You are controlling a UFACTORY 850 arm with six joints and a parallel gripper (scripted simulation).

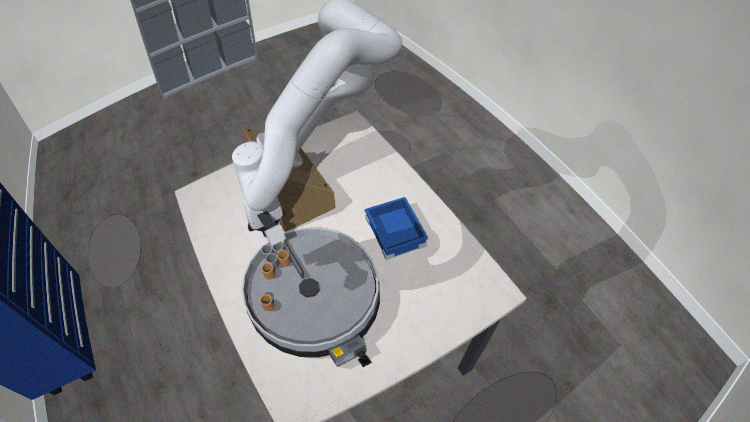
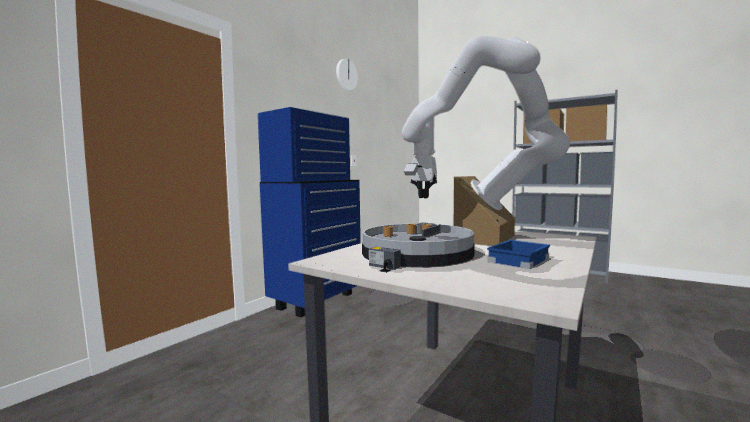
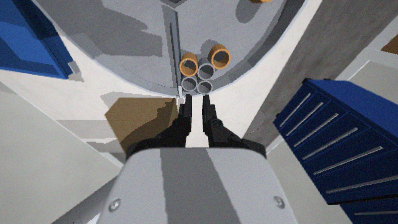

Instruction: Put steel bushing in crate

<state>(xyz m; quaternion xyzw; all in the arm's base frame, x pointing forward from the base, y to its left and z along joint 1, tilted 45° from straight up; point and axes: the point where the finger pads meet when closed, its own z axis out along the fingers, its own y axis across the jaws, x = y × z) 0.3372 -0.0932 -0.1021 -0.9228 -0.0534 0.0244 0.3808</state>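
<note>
Three grey steel bushings (image 3: 206, 71) (image 1: 270, 256) stand bunched at the rim of the grey turning table (image 1: 335, 309) (image 2: 444, 239) (image 3: 135, 55), beside a thin divider bar (image 1: 296, 259). Two orange bushings (image 3: 189, 64) (image 1: 283, 257) touch the cluster. A third orange bushing (image 1: 266, 301) stands apart near the left rim. My gripper (image 1: 276, 242) (image 2: 422, 194) (image 3: 197, 102) hangs well above the table's rim next to the steel cluster. Its fingers stand narrow with nothing between them. The blue crate (image 1: 375, 226) (image 2: 516, 250) (image 3: 25, 40) sits empty on the white table to the right of the turning table.
A dark hub (image 1: 308, 287) marks the turning table's middle. A small control box (image 1: 346, 351) (image 2: 383, 257) sits at its front edge. A brown cardboard wedge (image 1: 306, 194) (image 2: 474, 209) stands behind it by the arm's base. A blue drawer cabinet (image 2: 309, 199) (image 3: 345, 145) stands off the table.
</note>
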